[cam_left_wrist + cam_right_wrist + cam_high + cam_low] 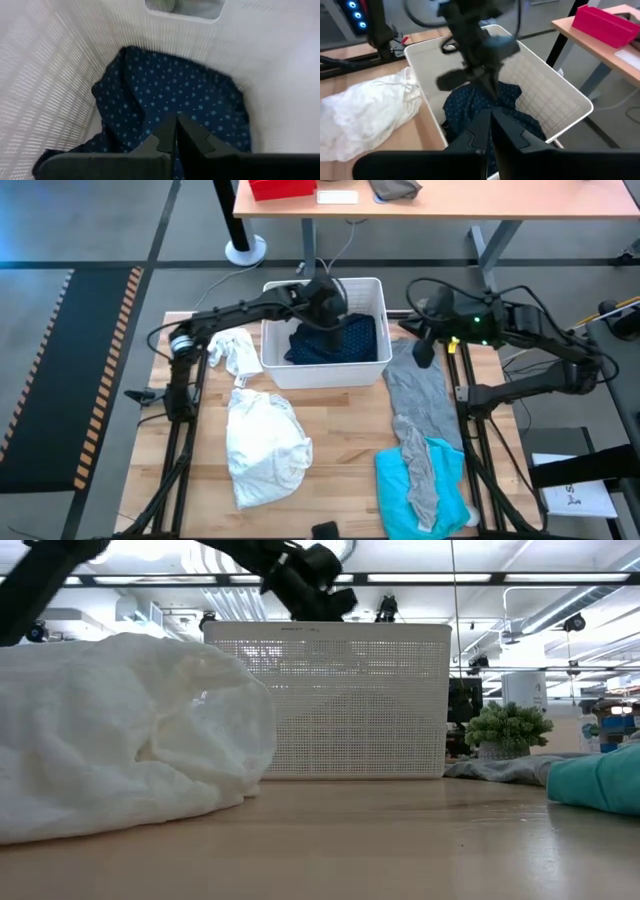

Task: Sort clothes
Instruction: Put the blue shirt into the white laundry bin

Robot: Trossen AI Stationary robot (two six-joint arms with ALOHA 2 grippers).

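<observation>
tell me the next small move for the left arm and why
Probably move the left gripper right and down, deeper into the basket: its fingers are shut and empty above the dotted navy shirt still lying inside, while the white shirt lies on the table.

In the low view the white basket (340, 700) hides the navy dotted shirt (335, 340) entirely, and the picture's left edge cuts off the white shirt (120, 730). The turquoise piece (600, 780) runs off the right edge. In the right wrist view the left arm (475, 45) is blurred.
</observation>
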